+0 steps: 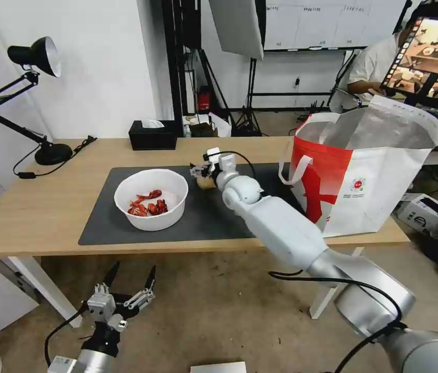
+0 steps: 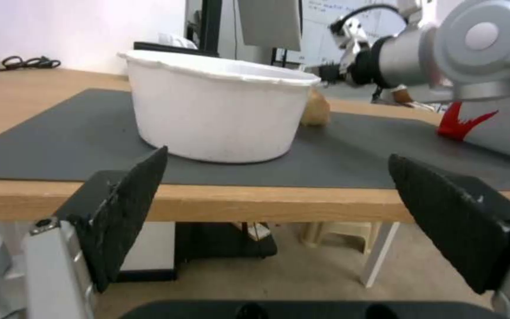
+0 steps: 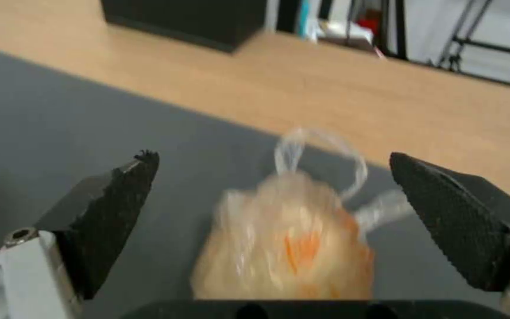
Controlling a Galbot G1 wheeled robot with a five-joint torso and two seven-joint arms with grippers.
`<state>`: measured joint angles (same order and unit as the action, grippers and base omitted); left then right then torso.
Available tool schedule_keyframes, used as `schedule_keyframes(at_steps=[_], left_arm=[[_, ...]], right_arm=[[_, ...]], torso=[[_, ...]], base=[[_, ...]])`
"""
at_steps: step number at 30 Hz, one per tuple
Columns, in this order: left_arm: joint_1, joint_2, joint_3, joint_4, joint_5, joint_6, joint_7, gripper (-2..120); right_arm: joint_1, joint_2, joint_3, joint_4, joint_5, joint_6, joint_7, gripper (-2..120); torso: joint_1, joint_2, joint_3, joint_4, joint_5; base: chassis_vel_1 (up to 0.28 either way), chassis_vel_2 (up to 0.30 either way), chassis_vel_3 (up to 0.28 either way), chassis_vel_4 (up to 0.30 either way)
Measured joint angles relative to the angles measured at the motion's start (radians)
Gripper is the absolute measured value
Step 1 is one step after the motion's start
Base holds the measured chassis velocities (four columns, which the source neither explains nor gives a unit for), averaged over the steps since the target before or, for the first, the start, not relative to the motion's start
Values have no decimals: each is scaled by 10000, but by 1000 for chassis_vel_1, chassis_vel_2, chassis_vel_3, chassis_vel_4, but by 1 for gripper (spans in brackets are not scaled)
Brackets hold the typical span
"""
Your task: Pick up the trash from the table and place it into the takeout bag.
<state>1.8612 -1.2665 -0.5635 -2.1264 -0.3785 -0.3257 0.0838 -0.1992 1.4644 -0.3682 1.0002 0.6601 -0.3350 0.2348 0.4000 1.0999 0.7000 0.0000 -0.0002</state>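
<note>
Trash is still sitting on the table [image 1: 47,212]: I'm straddling the wrapped ball [image 3: 290,248] with my open right hand [image 3: 272,212]; bowl [image 1: 151,199] waiting, left hand [image 1: 129,280] hanging open below.

White bowl [image 1: 151,199] with red shells sits on the mat; wrapped beige ball [image 3: 287,248], somewhat blurred, lies beside it.

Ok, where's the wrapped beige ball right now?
The beige ball in clear wrap lies on the dark grey mat, between the white round bowl and the takeout bag, framed by the open right gripper.
</note>
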Motion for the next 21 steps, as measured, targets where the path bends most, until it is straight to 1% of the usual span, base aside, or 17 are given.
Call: schedule_keyframes(at_steps=[1, 2, 4, 8, 21], left_arm=[[9, -18, 1, -4, 0, -16, 4, 100], [9, -18, 1, -4, 0, -16, 4, 100], [25, -30, -6, -11, -2, -36, 8, 100], [33, -31, -16, -5, -5, -60, 16, 100], [46, -77, 3, 12, -6, -87, 25, 100]], right_arm=[[-11, 87, -4, -32, -49, -290, 282, 100], [-11, 87, -4, -32, -49, -290, 282, 100], [-57, 104, -31, 40, -108, -692, 533, 100], [-74, 99, -67, 94, -134, -994, 768, 100], [-142, 155, -51, -161, -61, -1212, 687, 100]], torso=[[0, 0, 0, 0, 1], [0, 0, 0, 0, 1], [0, 0, 0, -1, 1], [-1, 1, -1, -2, 1], [-1, 1, -1, -1, 2]], base=[[0, 0, 0, 0], [0, 0, 0, 0], [0, 0, 0, 0], [0, 0, 0, 0], [0, 0, 0, 0]])
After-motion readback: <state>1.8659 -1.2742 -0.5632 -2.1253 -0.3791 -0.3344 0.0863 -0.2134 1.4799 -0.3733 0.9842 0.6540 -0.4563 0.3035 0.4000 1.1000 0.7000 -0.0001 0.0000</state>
